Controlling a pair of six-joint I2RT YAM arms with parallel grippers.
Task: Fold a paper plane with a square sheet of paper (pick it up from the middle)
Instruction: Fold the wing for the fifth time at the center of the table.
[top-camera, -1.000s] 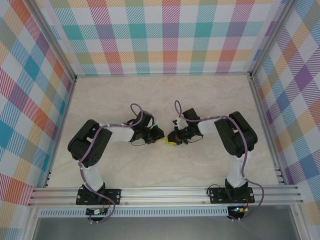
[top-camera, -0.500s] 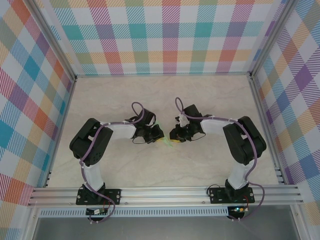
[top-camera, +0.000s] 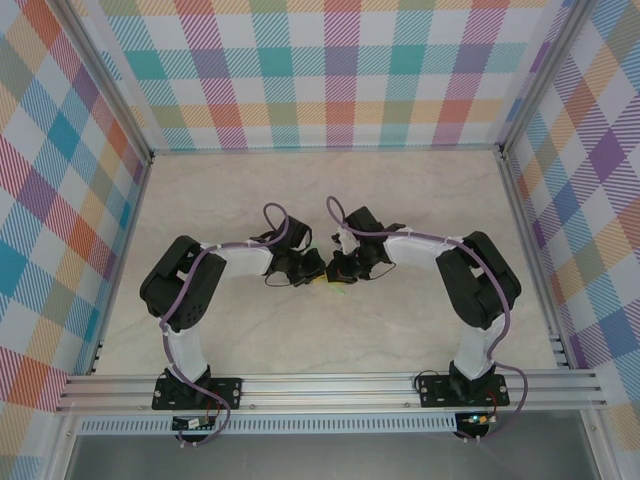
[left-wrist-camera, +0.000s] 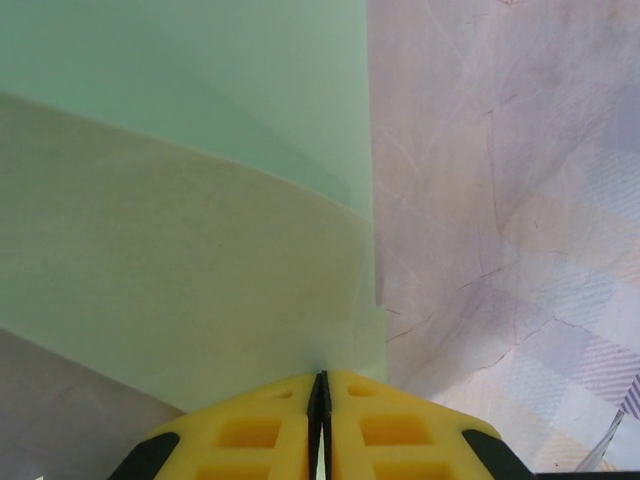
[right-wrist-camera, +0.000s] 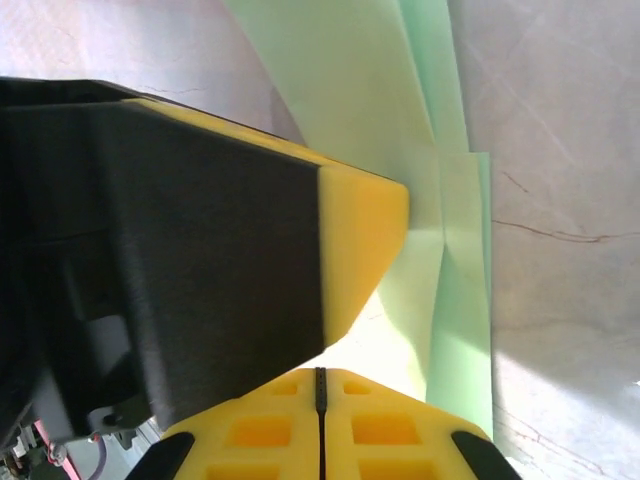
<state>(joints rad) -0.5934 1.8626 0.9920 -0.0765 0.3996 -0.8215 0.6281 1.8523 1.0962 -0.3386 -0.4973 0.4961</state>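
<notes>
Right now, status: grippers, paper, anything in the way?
Left gripper shut on folded green paper. Right gripper shut at its edge, grip unclear. Left fingers crowd right's tips.

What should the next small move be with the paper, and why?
Probably hold with the left gripper and draw the right gripper slowly along the fold, away from it. Both look shut, the left on the paper and the right at its edge, almost touching each other, and the layers beside the right gripper look loosely overlapped rather than pressed flat.
</notes>
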